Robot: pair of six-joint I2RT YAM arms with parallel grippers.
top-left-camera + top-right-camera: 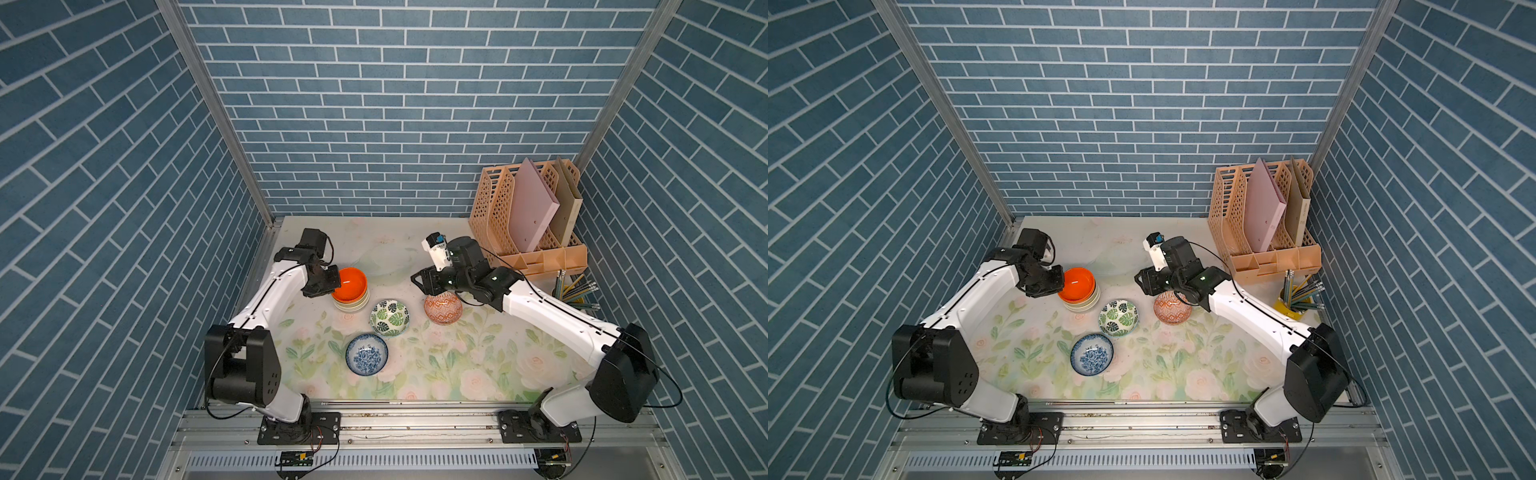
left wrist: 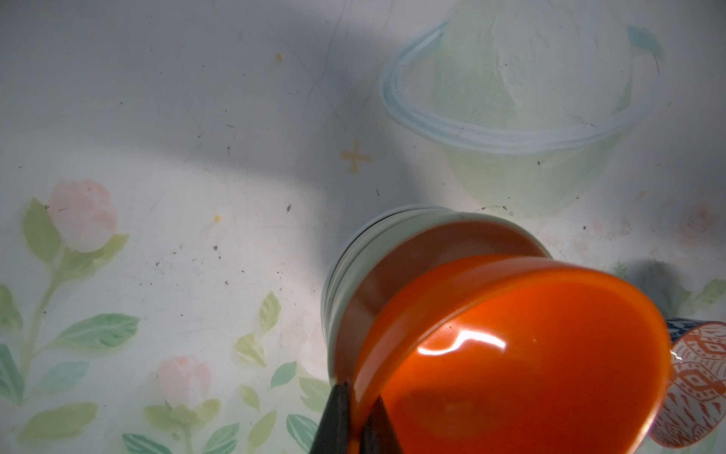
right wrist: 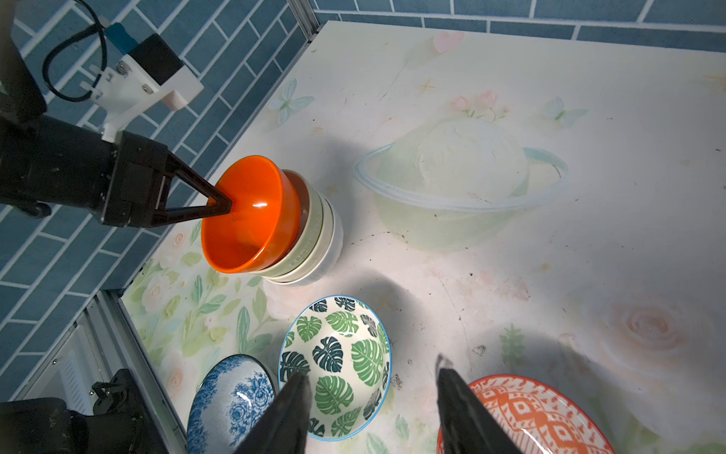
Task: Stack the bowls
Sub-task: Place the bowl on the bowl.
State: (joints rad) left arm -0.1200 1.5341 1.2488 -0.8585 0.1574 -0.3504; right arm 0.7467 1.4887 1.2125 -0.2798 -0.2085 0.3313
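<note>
A glossy orange bowl (image 1: 349, 284) (image 3: 243, 216) sits tilted on top of a stack of pale bowls (image 1: 351, 306) (image 3: 320, 243) at the back left. My left gripper (image 2: 359, 393) (image 3: 226, 204) is shut on the orange bowl's (image 2: 510, 353) rim. On the mat lie a green-leaf bowl (image 1: 390, 318) (image 3: 338, 361), a blue-white floral bowl (image 1: 366, 354) (image 3: 231, 401) and an orange-red patterned bowl (image 1: 443, 309) (image 3: 542, 412). My right gripper (image 3: 371, 369) (image 1: 417, 279) hangs open and holds nothing, above the gap between the leaf bowl and the patterned bowl.
A peach file rack (image 1: 528, 216) with folders stands at the back right. In front of it is a yellow cup of pencils (image 1: 575, 295), close to my right forearm. Blue brick walls close in three sides. The mat (image 1: 457, 361) carries a printed flower pattern.
</note>
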